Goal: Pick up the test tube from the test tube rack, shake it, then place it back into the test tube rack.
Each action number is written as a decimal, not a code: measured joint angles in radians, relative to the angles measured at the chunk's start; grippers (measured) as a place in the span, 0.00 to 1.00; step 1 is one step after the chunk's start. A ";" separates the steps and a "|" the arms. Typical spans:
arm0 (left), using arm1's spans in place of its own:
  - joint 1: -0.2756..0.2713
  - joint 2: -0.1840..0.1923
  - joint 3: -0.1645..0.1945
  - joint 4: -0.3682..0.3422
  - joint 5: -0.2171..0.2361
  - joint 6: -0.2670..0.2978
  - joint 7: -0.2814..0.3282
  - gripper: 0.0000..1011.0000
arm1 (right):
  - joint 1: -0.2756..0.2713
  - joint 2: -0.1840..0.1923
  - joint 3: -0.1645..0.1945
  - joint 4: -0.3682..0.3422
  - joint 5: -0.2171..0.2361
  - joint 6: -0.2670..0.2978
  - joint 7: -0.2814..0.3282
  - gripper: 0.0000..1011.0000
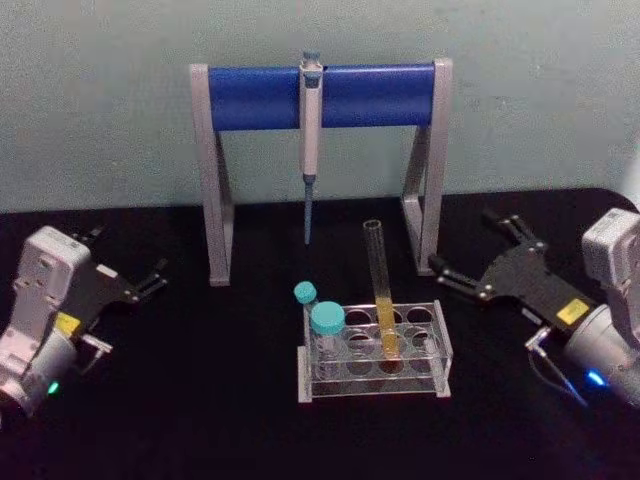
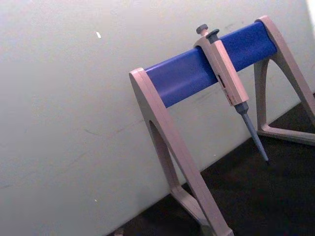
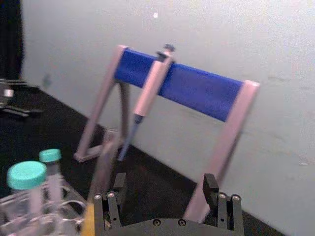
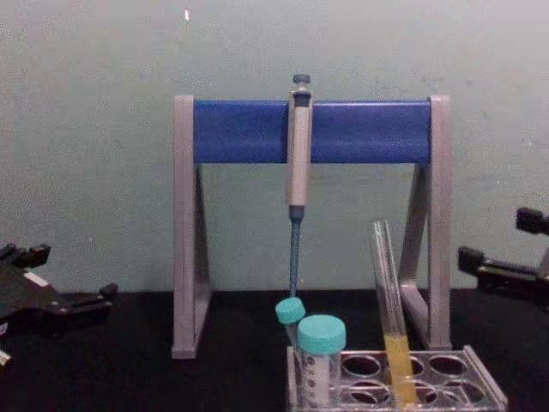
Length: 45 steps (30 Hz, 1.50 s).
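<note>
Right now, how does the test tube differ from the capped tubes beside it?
The test tube is open on top; the capped tubes have teal caps. The test tube stands much taller than the capped tubes. The test tube holds yellow-orange liquid low down; the capped tubes show no coloured liquid. Both are clear and stand in the rack, with the left gripper and right gripper open and apart from them.

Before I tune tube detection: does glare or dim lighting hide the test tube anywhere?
Head view: no glare; the test tube stands out against the black table. Chest view: its empty upper glass fades into the pale wall.
</note>
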 joint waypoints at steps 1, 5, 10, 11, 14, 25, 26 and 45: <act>0.000 0.000 0.000 0.000 0.000 0.000 0.000 0.99 | 0.002 -0.001 -0.002 0.000 0.002 0.001 0.008 0.99; 0.000 0.000 0.000 0.000 0.000 0.000 0.000 0.99 | 0.012 -0.010 -0.011 0.002 0.018 0.012 0.061 0.99; 0.000 0.000 0.000 0.000 0.000 0.000 0.000 0.99 | 0.029 -0.028 -0.020 0.012 0.043 0.038 0.121 0.99; 0.000 0.000 0.000 0.000 0.000 0.000 0.000 0.99 | 0.032 -0.032 -0.020 0.014 0.048 0.044 0.129 0.99; 0.000 0.000 0.000 0.000 0.000 0.000 0.000 0.99 | 0.042 -0.044 -0.023 0.019 0.064 0.068 0.156 0.99; 0.000 0.000 0.000 0.000 0.000 0.000 0.000 0.99 | 0.097 -0.090 -0.029 0.058 0.082 0.172 0.216 0.99; 0.000 0.000 0.000 0.000 0.000 0.000 0.000 0.99 | 0.097 -0.090 -0.029 0.058 0.082 0.172 0.216 0.99; 0.000 0.000 0.000 0.000 0.000 0.000 0.000 0.99 | 0.175 -0.138 -0.049 0.131 0.080 0.284 0.254 0.99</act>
